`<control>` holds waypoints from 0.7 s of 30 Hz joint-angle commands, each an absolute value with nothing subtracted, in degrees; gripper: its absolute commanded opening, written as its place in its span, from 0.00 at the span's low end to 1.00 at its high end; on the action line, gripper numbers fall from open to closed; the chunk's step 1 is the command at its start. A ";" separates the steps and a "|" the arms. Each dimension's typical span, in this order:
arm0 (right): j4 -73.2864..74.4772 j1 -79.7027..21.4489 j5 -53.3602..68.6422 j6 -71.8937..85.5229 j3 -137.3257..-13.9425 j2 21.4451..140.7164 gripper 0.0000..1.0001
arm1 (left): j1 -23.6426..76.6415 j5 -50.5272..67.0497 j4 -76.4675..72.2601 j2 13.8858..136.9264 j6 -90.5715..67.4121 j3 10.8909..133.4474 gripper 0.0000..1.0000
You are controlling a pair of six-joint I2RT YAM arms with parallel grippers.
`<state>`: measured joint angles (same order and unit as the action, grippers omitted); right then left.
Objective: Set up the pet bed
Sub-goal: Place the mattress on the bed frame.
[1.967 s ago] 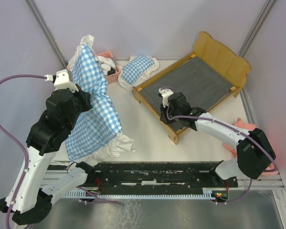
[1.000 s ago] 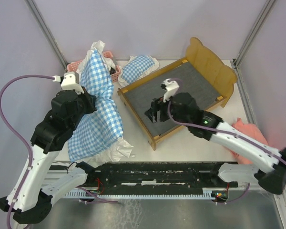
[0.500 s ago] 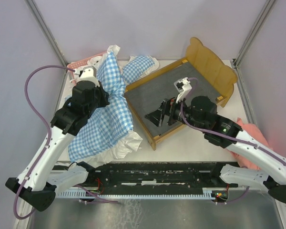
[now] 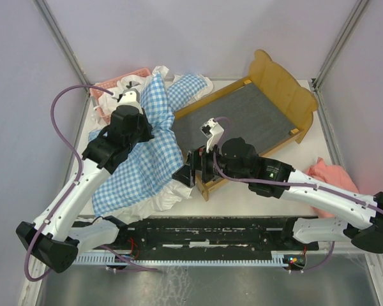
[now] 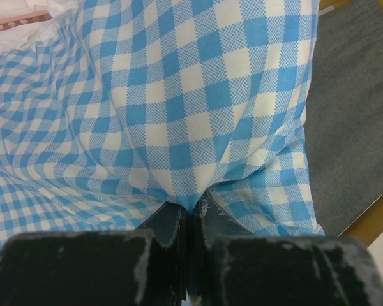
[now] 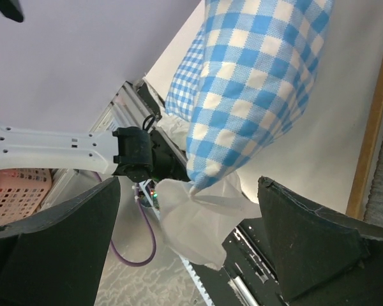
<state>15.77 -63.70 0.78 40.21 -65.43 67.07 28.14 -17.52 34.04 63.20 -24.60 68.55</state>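
Note:
The pet bed (image 4: 250,113), a light-wood frame with a wavy headboard and dark grey base, stands slantwise at the back right. My left gripper (image 5: 190,210) is shut on a pinch of the blue-white gingham bedding (image 4: 137,172), which drapes from my grip down to the table, left of the bed. The bed's grey base (image 5: 354,127) shows just right of the held cloth. My right gripper (image 4: 185,172) stands open at the bed's near corner, facing the bedding's white ruffled corner (image 6: 198,223), which hangs between its wide-apart fingers (image 6: 306,245) without being gripped.
A gingham pillow (image 4: 186,89) lies behind the bed's left end. A pink basket (image 4: 115,85) with white cloth sits at the back left. A pink cloth (image 4: 327,175) lies at the right edge. The black rail (image 4: 217,231) runs along the table's near edge.
My left arm carried the bedding right, up against the bed's left corner. My right gripper left the bed's base, swung left to the ruffled corner, and opened wide.

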 commanded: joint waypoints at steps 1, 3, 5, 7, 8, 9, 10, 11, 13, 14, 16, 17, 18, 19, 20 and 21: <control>15.21 -64.40 -4.10 38.30 -67.60 68.29 0.96 | 28.30 -18.04 28.12 62.77 -26.26 69.25 0.03; 17.19 -64.39 -6.63 37.20 -67.33 68.75 0.95 | 28.35 -17.85 28.12 62.82 -26.36 69.26 0.03; 17.53 -64.35 -7.37 36.65 -66.45 68.96 0.90 | 28.32 -17.76 28.20 62.72 -26.52 69.32 0.03; 17.16 -64.34 -7.33 36.39 -65.60 69.06 0.83 | 28.38 -17.66 28.48 62.78 -26.90 69.42 0.03; 17.25 -64.35 -7.61 36.31 -65.44 69.26 0.77 | 28.31 -17.59 28.58 62.77 -27.29 69.50 0.03; 17.58 -64.40 -7.95 36.25 -65.34 69.42 0.69 | 28.32 -17.50 28.72 62.76 -27.67 69.50 0.03; 17.72 -64.34 -8.35 36.03 -65.19 69.48 0.59 | 28.31 -17.32 28.71 62.82 -27.94 69.48 0.03; 17.64 -64.40 -8.73 35.84 -64.90 69.45 0.47 | 28.35 -17.19 28.68 62.81 -28.09 69.58 0.03; 17.07 -64.34 -9.64 35.28 -64.21 68.91 0.26 | 28.40 -16.66 29.08 62.87 -27.92 69.96 0.03; 17.03 -64.38 -10.05 34.91 -63.90 68.63 0.17 | 28.31 -16.43 29.42 62.92 -27.87 70.29 0.03; 17.56 -64.34 -11.33 34.05 -63.62 67.62 0.03 | 28.30 -16.13 29.68 62.88 -27.86 70.72 0.03; 18.35 -64.39 -12.44 33.26 -63.74 67.23 0.02 | 28.37 -16.02 29.63 62.70 -27.78 70.87 0.05; 19.50 -64.35 -14.03 31.77 -64.13 66.83 0.02 | 28.31 -15.75 29.50 62.58 -27.69 71.09 0.12; 21.77 -64.36 -16.85 30.35 -65.20 66.68 0.02 | 28.37 -15.40 29.53 62.56 -27.42 71.49 0.23; 24.64 -64.26 -20.39 28.85 -66.65 66.67 0.02 | 28.34 -15.18 29.54 62.50 -27.05 72.13 0.33; 27.48 -63.94 -23.80 27.72 -68.22 66.70 0.02 | 28.28 -15.07 29.93 62.56 -26.58 73.00 0.44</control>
